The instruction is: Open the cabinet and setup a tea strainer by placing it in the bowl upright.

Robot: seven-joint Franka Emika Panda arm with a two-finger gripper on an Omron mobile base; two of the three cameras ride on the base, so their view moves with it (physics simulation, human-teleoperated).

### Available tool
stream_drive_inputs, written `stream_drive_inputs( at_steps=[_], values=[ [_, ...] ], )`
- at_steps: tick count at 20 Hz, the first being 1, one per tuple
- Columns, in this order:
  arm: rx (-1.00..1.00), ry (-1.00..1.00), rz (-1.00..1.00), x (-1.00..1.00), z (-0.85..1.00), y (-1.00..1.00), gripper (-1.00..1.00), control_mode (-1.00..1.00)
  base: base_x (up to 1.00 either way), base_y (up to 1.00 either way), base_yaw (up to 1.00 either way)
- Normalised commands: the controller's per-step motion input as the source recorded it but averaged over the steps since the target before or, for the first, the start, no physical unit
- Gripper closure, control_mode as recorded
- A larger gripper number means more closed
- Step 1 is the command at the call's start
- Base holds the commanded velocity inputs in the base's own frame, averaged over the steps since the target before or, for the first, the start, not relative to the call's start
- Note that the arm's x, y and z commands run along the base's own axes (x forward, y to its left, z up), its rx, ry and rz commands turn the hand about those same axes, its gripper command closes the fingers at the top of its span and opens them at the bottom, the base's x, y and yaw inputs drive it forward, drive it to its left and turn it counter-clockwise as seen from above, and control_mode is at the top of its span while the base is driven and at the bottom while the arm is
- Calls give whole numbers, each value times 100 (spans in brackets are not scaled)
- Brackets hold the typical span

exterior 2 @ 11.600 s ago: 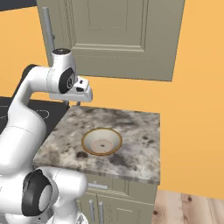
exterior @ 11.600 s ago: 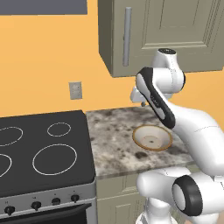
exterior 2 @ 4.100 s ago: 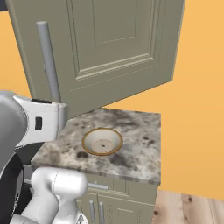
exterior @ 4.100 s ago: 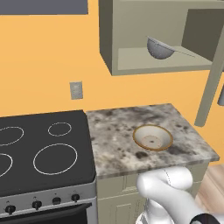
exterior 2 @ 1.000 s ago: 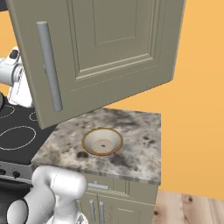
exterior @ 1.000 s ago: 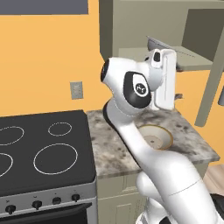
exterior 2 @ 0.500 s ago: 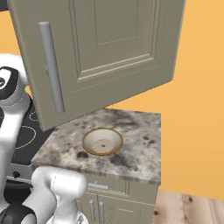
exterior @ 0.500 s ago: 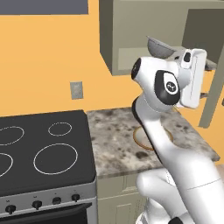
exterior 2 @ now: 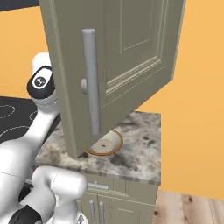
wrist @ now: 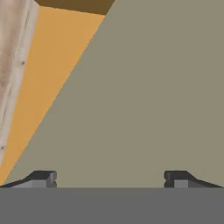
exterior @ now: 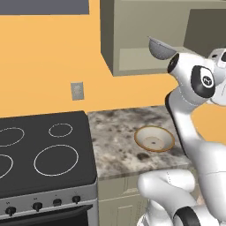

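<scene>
While the cabinet [exterior: 145, 39] stands open in the left base view, its swung-out door [exterior 2: 118, 57] with the long silver bar handle [exterior 2: 91, 83] covers much of the right base view, hiding the cabinet's inside and the arm's hand from that side. The tea strainer [exterior: 160, 47] rests on the cabinet's shelf, its mesh cup showing at the shelf's front edge; its handle runs back to the right and is covered by the arm's [exterior: 194, 84] rounded white joint, so its far end cannot be made out. The bowl [exterior: 154, 138] sits on the speckled counter [exterior: 114, 132] below the cabinet, well apart from the strainer; in the right base view the door's lower corner cuts off part of its rim. In the hand view the gripper [wrist: 109, 177] faces a plain grey-green surface, its two dark fingertips [wrist: 43, 177] spread wide with nothing between them. Which cabinet surface this is cannot be told. The stove [exterior: 39, 154] lies left of the counter.
</scene>
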Motion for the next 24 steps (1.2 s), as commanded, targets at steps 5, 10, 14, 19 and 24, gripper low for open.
stream_drive_inputs(
  at_steps=[5,10,14,19,24],
  values=[
    [9,-7,0,-4,0,-93,-100,-100,0,0,0],
    [4,-2,0,-4,0,-51,-100,-100,0,0,0],
    [3,-4,0,-5,0,0,-100,-100,0,0,0],
    [10,2,7,0,-21,46,-100,-100,0,0,0],
    [23,14,37,17,-35,93,-100,-100,0,0,0]
  ],
)
